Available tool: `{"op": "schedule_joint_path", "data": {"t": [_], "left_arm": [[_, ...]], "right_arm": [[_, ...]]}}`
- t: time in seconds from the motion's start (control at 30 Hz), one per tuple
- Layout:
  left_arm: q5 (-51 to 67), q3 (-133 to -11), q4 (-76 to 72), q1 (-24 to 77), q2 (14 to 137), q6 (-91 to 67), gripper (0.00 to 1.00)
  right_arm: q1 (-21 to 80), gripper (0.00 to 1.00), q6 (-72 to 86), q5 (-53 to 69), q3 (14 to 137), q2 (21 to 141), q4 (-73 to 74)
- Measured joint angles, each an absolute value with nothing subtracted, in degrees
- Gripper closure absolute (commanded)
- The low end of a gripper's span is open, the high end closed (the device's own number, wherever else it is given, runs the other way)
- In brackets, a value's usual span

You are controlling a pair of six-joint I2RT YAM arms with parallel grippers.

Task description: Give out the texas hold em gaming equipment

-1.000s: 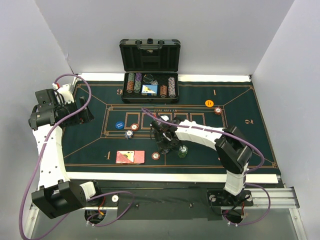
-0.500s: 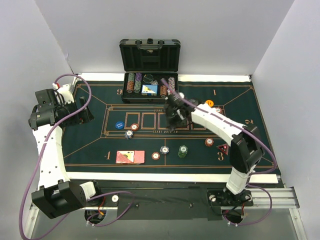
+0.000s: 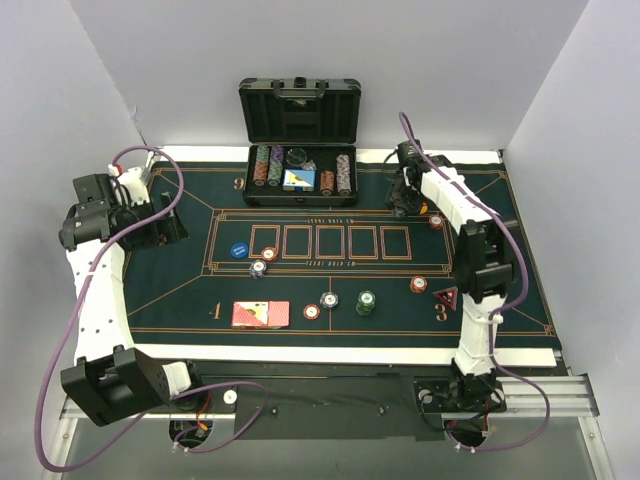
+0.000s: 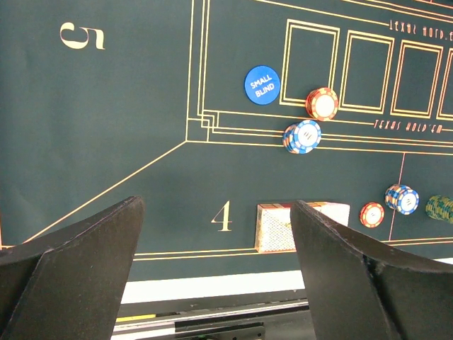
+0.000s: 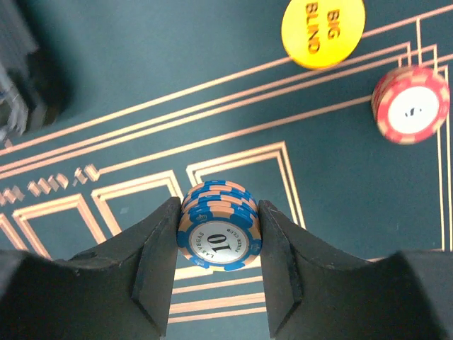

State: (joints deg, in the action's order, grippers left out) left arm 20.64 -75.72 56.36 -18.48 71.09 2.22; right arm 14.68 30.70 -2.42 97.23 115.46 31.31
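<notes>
Right gripper is clamped on a blue-orange chip stack, "10" face to the wrist cam, over the mat at 1 o'clock, near the case. From the stack, the big-blind disc is at 1 o'clock and a red chip at 2. Left gripper has its jaws spread wide, holding nothing, at the mat's 9 o'clock edge. Cards lie at 7 o'clock.

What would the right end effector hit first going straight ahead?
Likely bare green felt; the blue chip stack held by the right end effector would touch first. BIG BLIND disc and red chip lie aside. Depth unclear.
</notes>
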Motion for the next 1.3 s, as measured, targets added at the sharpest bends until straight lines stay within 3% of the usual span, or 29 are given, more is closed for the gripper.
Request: {"op": "schedule_joint_path", "data": {"t": [0.53, 0.9, 1.13, 1.3], "left_arm": [[20.86, -76.01, 55.64, -18.48, 74.24, 2.46, 0.04], [21.06, -76.01, 55.46, -18.48, 74.28, 2.44, 0.04], [21.08, -76.36, 55.51, -18.48, 74.26, 2.28, 0.04], [21.15, -77.58, 55.53, -18.48, 73.93, 1.67, 0.04]], "right_arm": [[9.02, 0.67, 33.41, -6.26, 106.98, 131.63, 33.28], [8.97, 0.35, 34.09, -7.38, 107.81, 132.11, 34.09], [9.96, 0.3, 34.0, -8.56, 107.57, 130.37, 35.38], [14.55, 0.28, 32.93, -9.8, 104.31, 119.61, 35.68]]}}
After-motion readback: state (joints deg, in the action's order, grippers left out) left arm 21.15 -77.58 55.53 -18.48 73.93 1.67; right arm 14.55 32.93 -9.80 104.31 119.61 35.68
